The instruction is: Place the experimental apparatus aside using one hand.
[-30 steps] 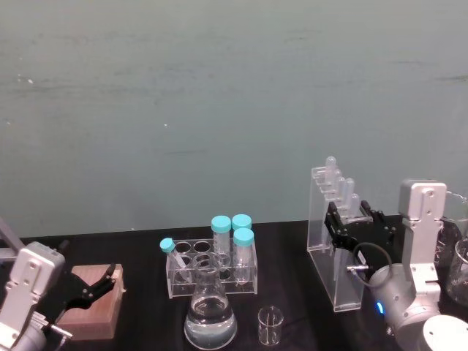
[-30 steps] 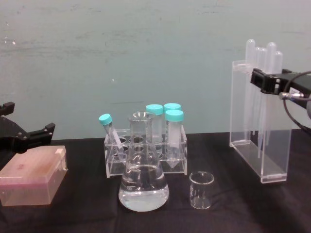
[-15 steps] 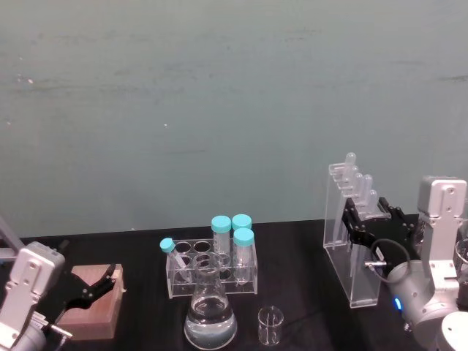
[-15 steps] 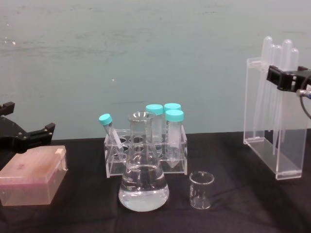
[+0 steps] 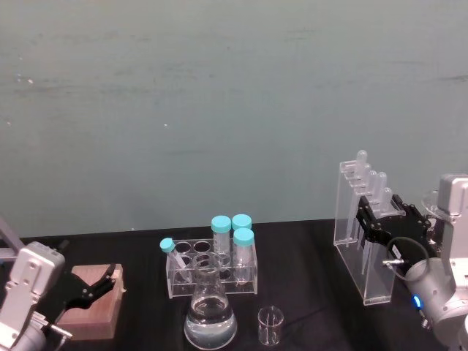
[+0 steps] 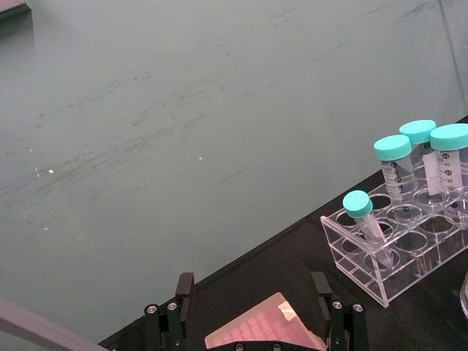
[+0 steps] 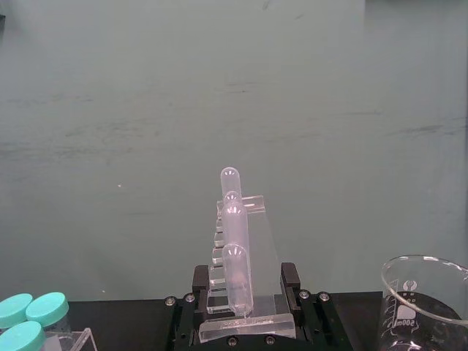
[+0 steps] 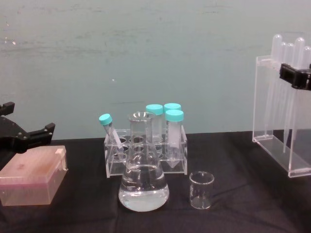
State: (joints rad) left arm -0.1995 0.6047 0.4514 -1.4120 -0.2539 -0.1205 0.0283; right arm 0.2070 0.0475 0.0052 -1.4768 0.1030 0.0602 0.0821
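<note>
Pipette stand [image 5: 363, 241] sits btwn right gripper [image 5: 376, 219] fingers, clamped near its top, tilted, by counter's [image 5: 307, 248] right edge. Left gripper [image 5: 99, 281] parked, fingers spread, left edge.

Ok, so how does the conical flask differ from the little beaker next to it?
The conical flask is taller, the small beaker short. The flask widens to a broad base under a narrow neck; the beaker is straight-walled. The flask holds clear liquid; the beaker looks empty. Both are clear, upright on the black table, apart from each other.
</note>
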